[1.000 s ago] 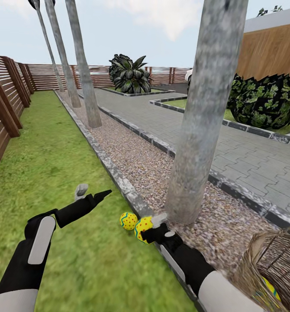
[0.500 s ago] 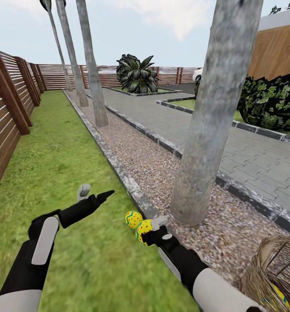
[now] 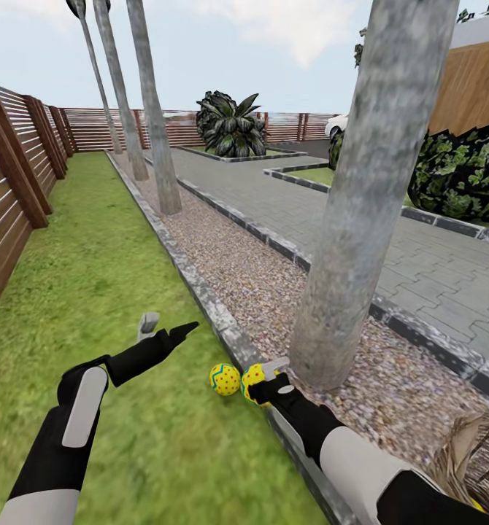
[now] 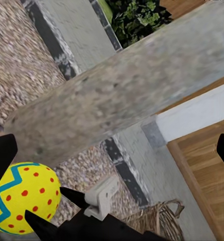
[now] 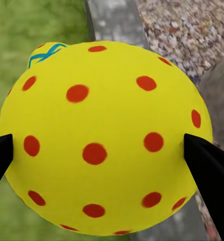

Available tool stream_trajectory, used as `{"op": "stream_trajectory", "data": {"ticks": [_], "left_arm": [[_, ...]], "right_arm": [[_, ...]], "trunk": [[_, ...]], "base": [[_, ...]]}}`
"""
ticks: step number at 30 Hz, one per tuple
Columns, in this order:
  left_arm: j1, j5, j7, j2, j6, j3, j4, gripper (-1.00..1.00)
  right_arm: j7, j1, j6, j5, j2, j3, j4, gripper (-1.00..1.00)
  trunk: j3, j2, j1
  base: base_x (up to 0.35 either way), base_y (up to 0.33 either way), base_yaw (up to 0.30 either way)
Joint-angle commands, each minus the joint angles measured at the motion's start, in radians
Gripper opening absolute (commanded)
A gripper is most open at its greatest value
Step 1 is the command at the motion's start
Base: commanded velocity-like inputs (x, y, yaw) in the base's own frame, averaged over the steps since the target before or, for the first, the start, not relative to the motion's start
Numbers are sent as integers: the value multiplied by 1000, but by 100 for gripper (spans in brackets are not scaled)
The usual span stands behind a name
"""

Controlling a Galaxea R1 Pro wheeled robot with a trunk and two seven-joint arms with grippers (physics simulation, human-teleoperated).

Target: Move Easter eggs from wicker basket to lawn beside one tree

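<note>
The near tree [image 3: 365,219], a thick mottled-grey trunk, rises from the gravel strip [image 3: 266,284] just across the stone kerb [image 3: 201,292] from the lawn [image 3: 91,277]. Three more grey trunks [image 3: 153,109] stand further along the same strip. A brown slatted fence [image 3: 14,175] bounds the lawn on the left and at the far end. Grey paving [image 3: 420,270] runs to the right of the gravel, with dark leafy shrubs [image 3: 460,175] and a spiky plant [image 3: 233,124] beyond it. The kerb lies between the lawn and the trunk.

One egg [image 3: 225,379] lies on the grass just beside the kerb, near the foot of the near tree. A second egg [image 3: 254,379] sits just beside it, over the kerb edge, clamped in the right gripper [image 3: 265,378]. In the right wrist view this egg [image 5: 104,138] shows between the two dark fingertips [image 5: 207,170], which press on its opposite sides. Whether the held egg touches the ground cannot be told.

The left gripper [image 3: 164,329] hangs over the lawn, well to the left of both eggs, with its jaws apart and nothing between them. Its wrist view shows the held egg, the near trunk [image 4: 122,95] and the right gripper's pale finger [image 4: 104,196].

The wicker basket [image 3: 474,456] stands at the lower right, on the gravel side of the right arm, mostly cut off by the frame. A sliver of yellow [image 3: 478,504] shows inside it, too small to identify.
</note>
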Motion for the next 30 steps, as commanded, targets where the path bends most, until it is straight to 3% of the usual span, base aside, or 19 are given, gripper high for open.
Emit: {"op": "stream_trajectory", "data": {"ticks": [1,11,30], "left_arm": [[-1,-1,-4,-3,6,1,0,100],[-1,-1,-4,-5,6,2,0,100],[-1,-1,-5,-5,4,1,-2,100]], "right_arm": [[-7,0,4,-10,0,8,-3,-100],[-7,2,5,-10,2,9,-8,-100],[-16,3,11,-14,1,9,7,-100]], "trunk": [[-1,0,0],[3,0,0],[3,0,0]], "base": [[0,0,0],[0,0,194],[63,69,6]]}}
